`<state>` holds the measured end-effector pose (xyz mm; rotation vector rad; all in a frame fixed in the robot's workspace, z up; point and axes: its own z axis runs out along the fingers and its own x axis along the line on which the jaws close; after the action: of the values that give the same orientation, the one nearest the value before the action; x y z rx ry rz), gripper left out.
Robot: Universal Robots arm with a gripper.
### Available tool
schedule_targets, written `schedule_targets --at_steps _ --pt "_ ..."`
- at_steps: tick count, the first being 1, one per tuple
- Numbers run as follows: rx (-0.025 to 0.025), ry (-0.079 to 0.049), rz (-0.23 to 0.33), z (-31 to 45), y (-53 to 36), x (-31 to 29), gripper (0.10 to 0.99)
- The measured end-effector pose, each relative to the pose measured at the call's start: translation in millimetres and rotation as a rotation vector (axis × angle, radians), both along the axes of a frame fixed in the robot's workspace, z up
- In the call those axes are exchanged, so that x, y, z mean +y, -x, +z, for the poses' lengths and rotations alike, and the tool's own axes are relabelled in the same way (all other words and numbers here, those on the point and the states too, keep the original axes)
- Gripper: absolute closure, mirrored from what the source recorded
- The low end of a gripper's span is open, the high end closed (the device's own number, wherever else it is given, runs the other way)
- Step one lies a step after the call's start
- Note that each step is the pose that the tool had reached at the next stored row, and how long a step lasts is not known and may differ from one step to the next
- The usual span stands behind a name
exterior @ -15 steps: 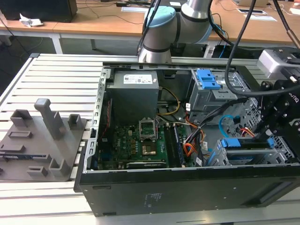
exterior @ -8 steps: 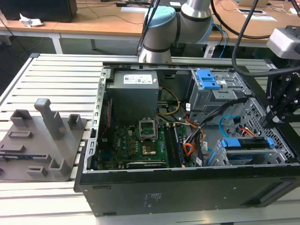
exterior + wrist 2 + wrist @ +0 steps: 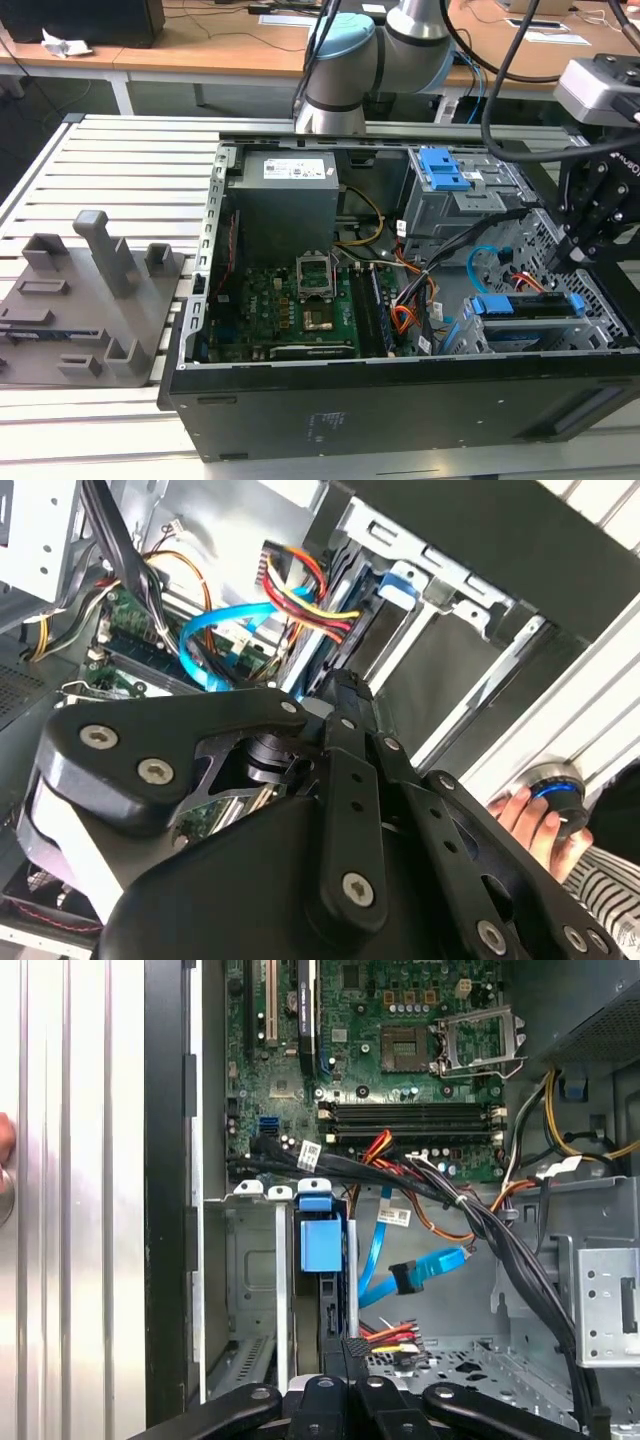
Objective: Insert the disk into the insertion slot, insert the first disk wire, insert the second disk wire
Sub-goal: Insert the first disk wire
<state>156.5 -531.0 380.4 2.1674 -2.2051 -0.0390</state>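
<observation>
The disk (image 3: 530,308) in its blue carrier sits inside the insertion slot (image 3: 462,335) at the case's corner on the exterior view's right. In the first wrist view the disk (image 3: 322,1250) shows edge-on between the slot's grey walls (image 3: 250,1280). My gripper (image 3: 568,262) hangs over the disk's end. Its fingers look shut and empty beside the plug of a red, yellow and black disk wire (image 3: 395,1336), right at the disk's edge. In the first wrist view the gripper (image 3: 355,1350) is beside that plug. A light blue disk wire (image 3: 415,1275) lies loose beside it, its plug free.
The taller grey cage with a blue latch (image 3: 445,170) stands behind the slot. The motherboard (image 3: 290,300) and black cable bundles (image 3: 480,1220) fill the case's middle. A grey fixture plate (image 3: 85,300) lies at the exterior view's left. A hand (image 3: 530,815) rests by a blue-ringed knob (image 3: 555,783).
</observation>
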Motion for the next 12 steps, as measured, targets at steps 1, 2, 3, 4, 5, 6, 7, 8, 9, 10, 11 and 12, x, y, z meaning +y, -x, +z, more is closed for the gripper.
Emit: schedule_targets --at_steps 1,2,3,4,5,6,7,8,9,10,11,12 --pt "0.0000 0.000 0.000 0.0 1.9 0.0 0.980" --pt "0.0000 0.000 0.000 0.0 4.2 0.0 0.980" --pt "0.0000 0.000 0.000 0.0 6.8 0.0 0.980" --pt "0.0000 0.000 0.000 0.0 11.0 0.0 0.980" --pt "0.0000 0.000 0.000 -0.1 13.4 0.0 0.980" --pt "0.0000 0.000 0.000 0.0 14.8 0.0 0.980" --pt "0.0000 0.000 0.000 0.0 17.4 0.0 0.980" --pt "0.0000 0.000 0.000 -0.1 20.0 0.0 0.980" --pt "0.0000 0.000 0.000 -0.1 21.8 0.0 0.980" --pt "0.0000 0.000 0.000 -0.1 22.6 0.0 0.980" --pt "0.0000 0.000 0.000 -0.1 22.7 -0.1 0.980" --pt "0.0000 0.000 0.000 0.0 22.8 0.0 0.980"
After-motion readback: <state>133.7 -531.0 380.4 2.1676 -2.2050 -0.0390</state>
